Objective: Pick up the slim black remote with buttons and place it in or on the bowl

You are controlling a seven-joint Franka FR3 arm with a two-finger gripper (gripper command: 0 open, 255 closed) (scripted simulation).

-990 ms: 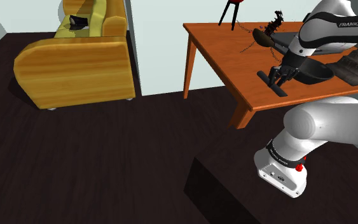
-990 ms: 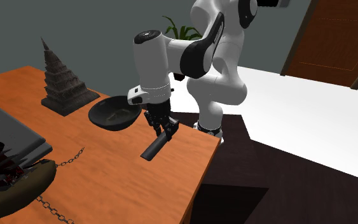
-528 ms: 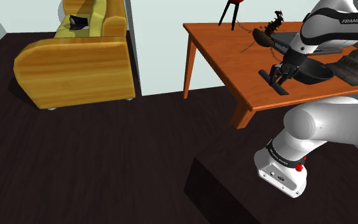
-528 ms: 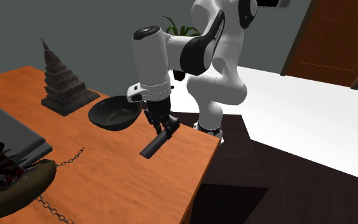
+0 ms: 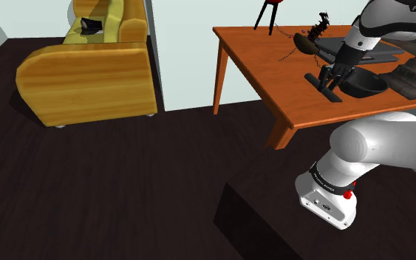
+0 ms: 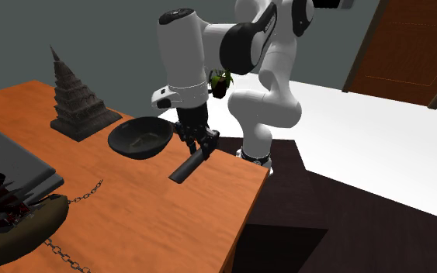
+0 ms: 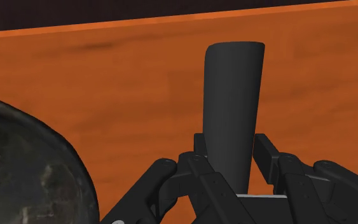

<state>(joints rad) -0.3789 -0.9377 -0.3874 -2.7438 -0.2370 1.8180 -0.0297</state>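
A slim black remote hangs lifted off the orange table, clasped near its middle by my black gripper. In the wrist view the remote runs straight out from between the fingers, which are shut on it, with the tabletop well below. The dark bowl stands on the table just beside the gripper, toward the second exterior view's left; its rim curves in next to the fingers. In the shoulder view the remote hangs beside the bowl.
On the table stand a dark tiered pagoda ornament, a flat black slab and a ship model with chains. The table's edge runs close under the remote. A yellow sofa sits across the dark floor.
The arm has risen, lifting the remote clear of the table and a little toward the bowl. The fingers stayed shut on it.
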